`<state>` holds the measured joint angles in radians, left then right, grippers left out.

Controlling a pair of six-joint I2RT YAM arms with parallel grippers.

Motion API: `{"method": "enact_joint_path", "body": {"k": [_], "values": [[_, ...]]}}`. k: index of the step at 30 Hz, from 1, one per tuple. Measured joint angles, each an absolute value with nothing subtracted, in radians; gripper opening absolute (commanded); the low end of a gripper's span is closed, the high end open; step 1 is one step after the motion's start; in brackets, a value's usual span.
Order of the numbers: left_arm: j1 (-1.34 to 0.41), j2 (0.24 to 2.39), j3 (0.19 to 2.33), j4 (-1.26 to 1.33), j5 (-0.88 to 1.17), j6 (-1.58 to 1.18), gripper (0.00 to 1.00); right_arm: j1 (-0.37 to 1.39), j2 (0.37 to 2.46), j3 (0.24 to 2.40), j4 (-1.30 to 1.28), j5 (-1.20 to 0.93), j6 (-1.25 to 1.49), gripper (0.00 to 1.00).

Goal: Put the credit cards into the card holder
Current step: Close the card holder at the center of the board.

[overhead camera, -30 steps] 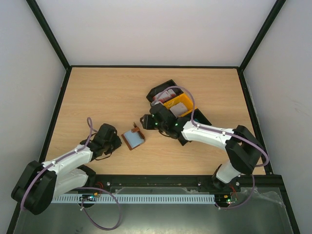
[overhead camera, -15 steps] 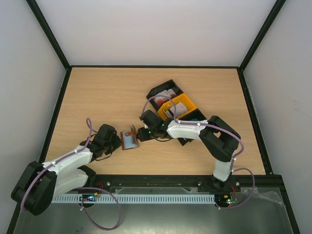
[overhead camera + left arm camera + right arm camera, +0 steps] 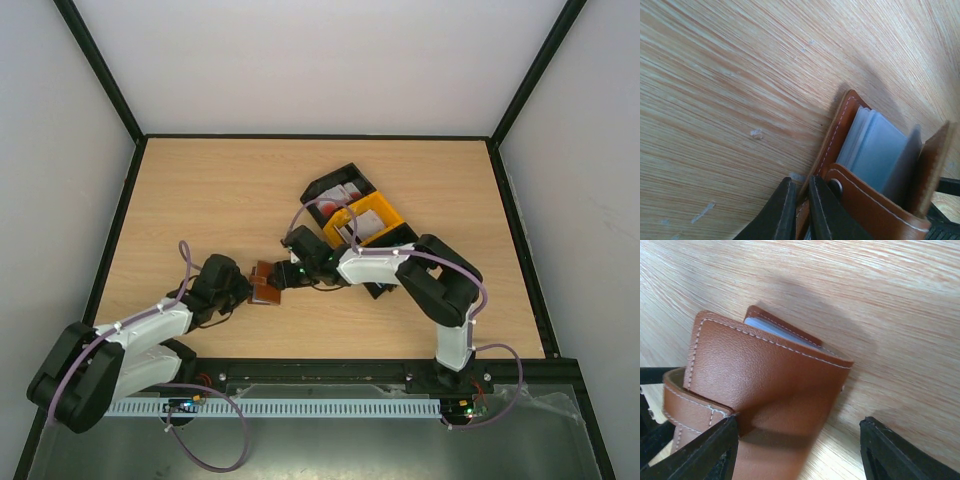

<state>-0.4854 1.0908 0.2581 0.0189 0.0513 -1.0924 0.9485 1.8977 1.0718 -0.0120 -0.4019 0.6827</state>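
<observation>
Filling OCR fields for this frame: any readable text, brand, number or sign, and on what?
No readable text in any view.
On the card holder: none, only plain brown leather and stitching.
On the credit cards in the bin tray: print too small to read.

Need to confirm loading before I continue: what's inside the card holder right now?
Pale translucent sleeves fan out between the card holder's brown covers. The leather hides their lower parts, so whether they are filled cannot be told.
</observation>
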Motion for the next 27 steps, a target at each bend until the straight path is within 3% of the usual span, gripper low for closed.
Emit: {"method": "enact_joint_path", "body": {"k": [18, 21, 24, 27], "values": [[-0.481, 1.114, 0.227, 0.111, 0.088, -1.093, 0.11, 0.936, 1.944, 0.853, 0.588, -0.653, 0.997, 0.63], [-0.481, 1.114, 0.226, 0.120, 0.090, -1.093, 0.11, 0.936, 1.945, 0.839, 0.666, -0.676, 1.025, 0.57], [-0.481, 1.111, 0.223, 0.125, 0.090, -1.093, 0.12, 0.936, 1.945, 0.824, 0.736, -0.676, 1.053, 0.41], [-0.481, 1.103, 0.221, 0.124, 0.094, -1.092, 0.14, 0.936, 1.948, 0.803, 0.797, -0.670, 1.077, 0.34]]}}
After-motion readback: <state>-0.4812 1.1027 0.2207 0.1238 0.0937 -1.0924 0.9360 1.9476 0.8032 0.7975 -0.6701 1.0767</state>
